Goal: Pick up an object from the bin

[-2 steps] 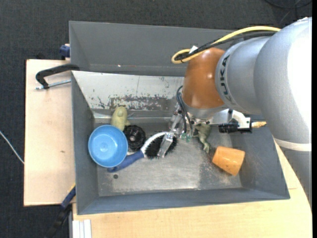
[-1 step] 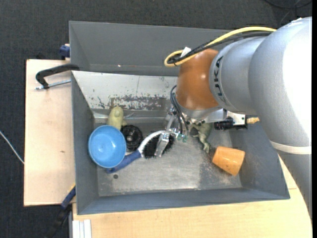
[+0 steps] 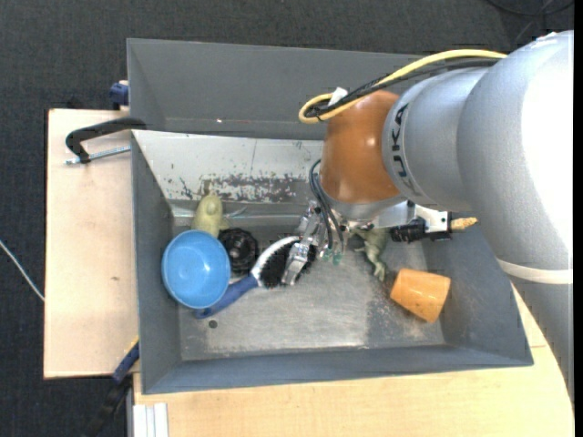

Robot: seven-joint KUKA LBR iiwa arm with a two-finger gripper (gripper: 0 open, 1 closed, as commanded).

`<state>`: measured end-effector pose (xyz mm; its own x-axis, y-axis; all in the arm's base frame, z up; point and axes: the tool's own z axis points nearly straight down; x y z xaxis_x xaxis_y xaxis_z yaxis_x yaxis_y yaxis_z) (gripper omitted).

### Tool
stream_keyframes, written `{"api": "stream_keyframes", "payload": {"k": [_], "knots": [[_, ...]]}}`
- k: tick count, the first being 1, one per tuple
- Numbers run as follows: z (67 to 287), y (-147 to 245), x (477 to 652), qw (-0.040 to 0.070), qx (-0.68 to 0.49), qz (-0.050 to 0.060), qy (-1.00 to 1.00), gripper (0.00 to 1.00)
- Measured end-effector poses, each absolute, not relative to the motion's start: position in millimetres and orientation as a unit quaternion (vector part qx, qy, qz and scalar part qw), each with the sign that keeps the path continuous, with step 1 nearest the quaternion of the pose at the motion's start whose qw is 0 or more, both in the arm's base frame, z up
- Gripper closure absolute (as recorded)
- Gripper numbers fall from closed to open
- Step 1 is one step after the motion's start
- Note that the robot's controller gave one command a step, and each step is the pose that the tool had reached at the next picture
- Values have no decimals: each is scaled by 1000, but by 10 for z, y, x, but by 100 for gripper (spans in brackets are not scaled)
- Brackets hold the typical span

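Observation:
My gripper (image 3: 307, 247) hangs low over the middle of the bin floor, under the orange wrist cover. Its tip is at the right end of a white brush with black bristles (image 3: 271, 263), which lies slanted just left of it. A small green toy figure (image 3: 373, 249) lies close on the gripper's right. A black round thing (image 3: 239, 247) sits left of the brush. Whether anything is held is hidden from this angle.
A blue bowl (image 3: 195, 269) lies at the bin's left, by the brush's handle. A pale yellow figure (image 3: 209, 213) stands by the back wall. An orange cup (image 3: 420, 293) lies on its side at the right. The arm covers the bin's right back part.

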<state>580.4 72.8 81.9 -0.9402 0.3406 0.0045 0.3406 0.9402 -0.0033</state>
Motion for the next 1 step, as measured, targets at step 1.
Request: {"api": "stream_keyframes", "payload": {"k": [1], "knots": [[1949, 729, 5829, -5, -172, -1, -985, 100]]}}
